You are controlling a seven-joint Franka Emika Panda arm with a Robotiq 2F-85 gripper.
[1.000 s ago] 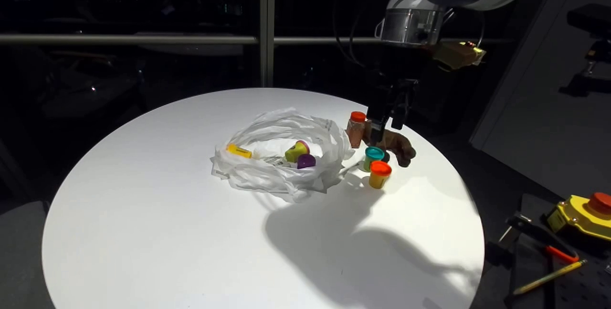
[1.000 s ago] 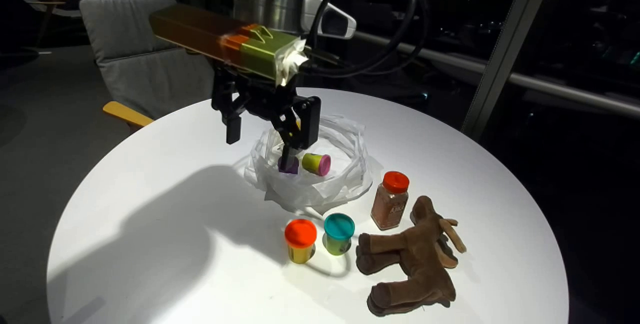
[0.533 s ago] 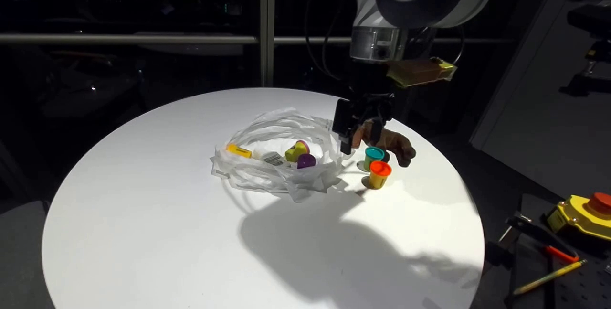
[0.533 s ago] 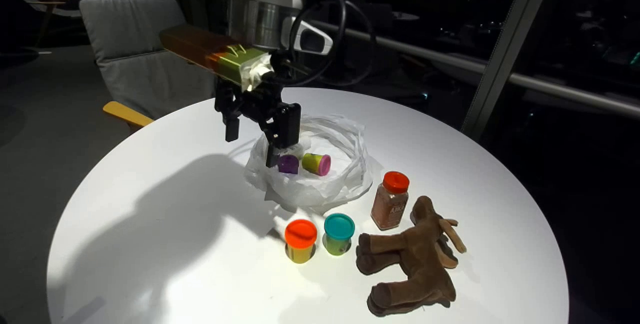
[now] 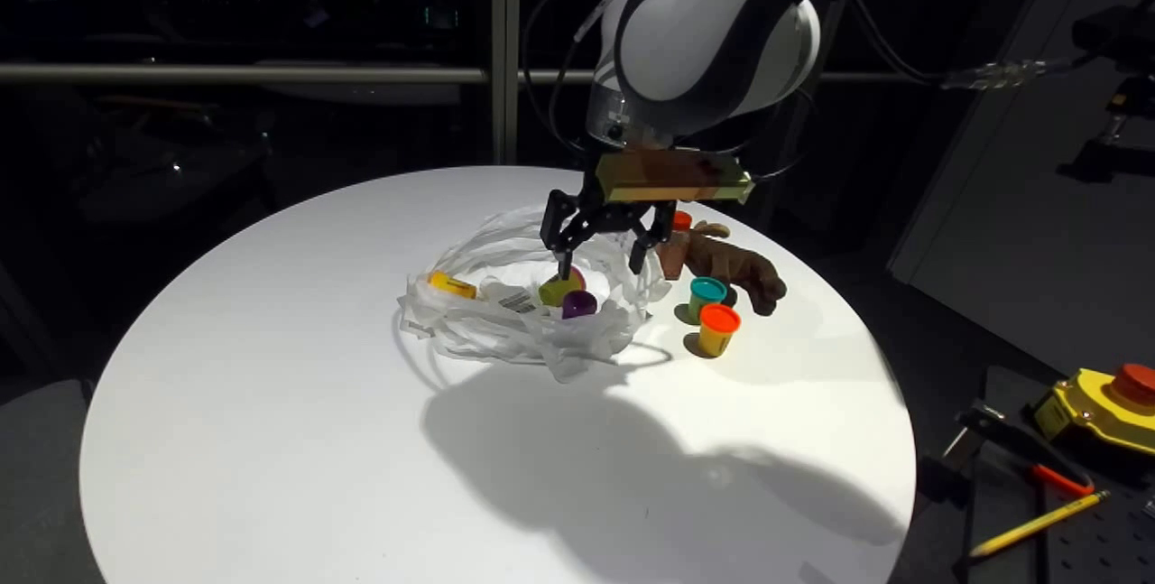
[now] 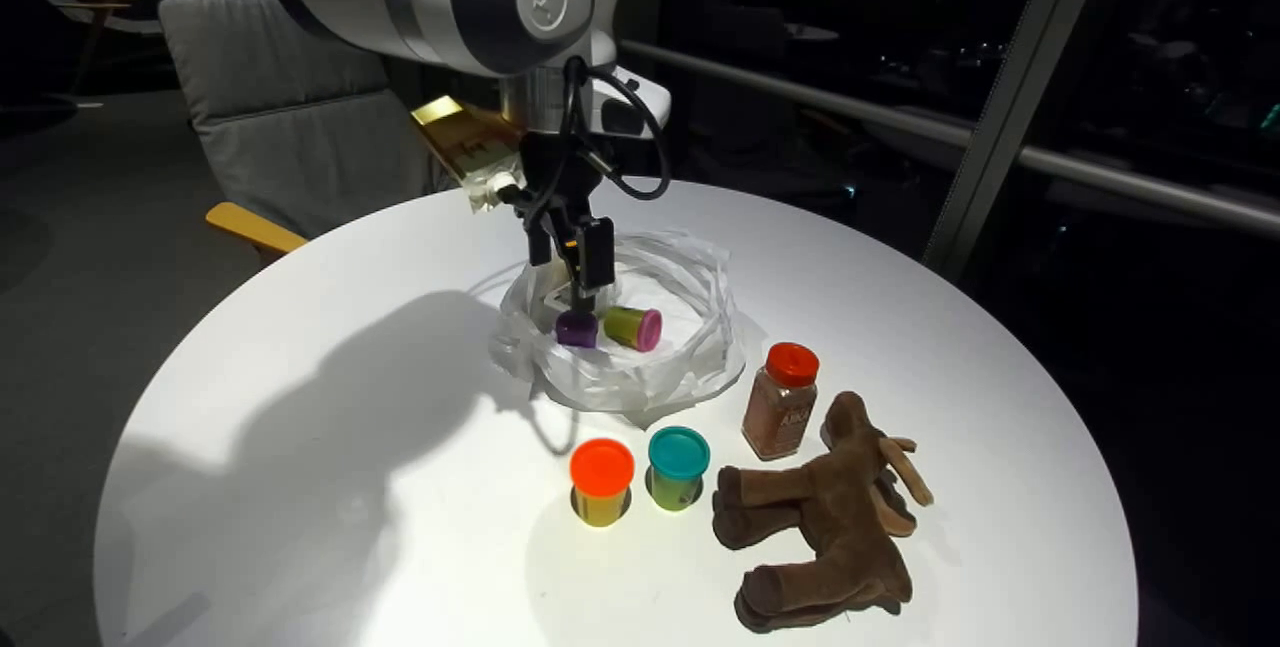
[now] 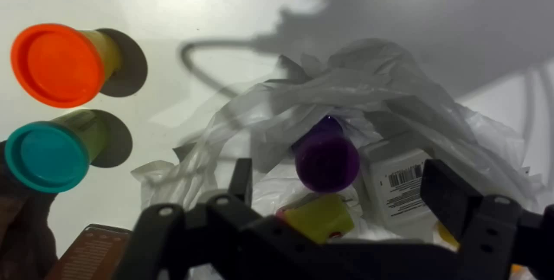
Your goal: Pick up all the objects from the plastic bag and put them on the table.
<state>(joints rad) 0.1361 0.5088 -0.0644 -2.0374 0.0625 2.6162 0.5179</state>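
Above the bag [image 6: 640, 389], which lies on the round white table [image 5: 271, 440], my gripper [image 5: 601, 264] hangs with its jaws standing wide apart. In the wrist view the purple tub [image 7: 327, 163] shows between my two fingers [image 7: 450, 193], its round end toward me; whether my tips touch it I cannot tell.

The bag is crumpled, its mouth spread upward. In it, just beside the purple tub, sits a white box [image 7: 404, 185] with a barcode. The pink-lidded tub [image 6: 630, 327] lies on its side near them, lid toward the bottle [image 6: 780, 409]; in the wrist view I cover part of it myself. A yellow item [image 5: 451, 285] lies at the side of the bag farthest from the bottle, too small for me to name.

Outside the bag, on the table, the bottle stands upright under its red cap, with the brown toy [image 6: 845, 527] lying just beside it. The teal-lidded tub [image 6: 677, 467] and the orange-lidded tub [image 6: 601, 482] stand upright near each other, the teal one closer to the toy.

My shadow [image 5: 541, 449] stretches over the white top. Past the table's edge, in an exterior view, are a red button [image 5: 1134, 383] and a pencil [image 5: 1038, 526].
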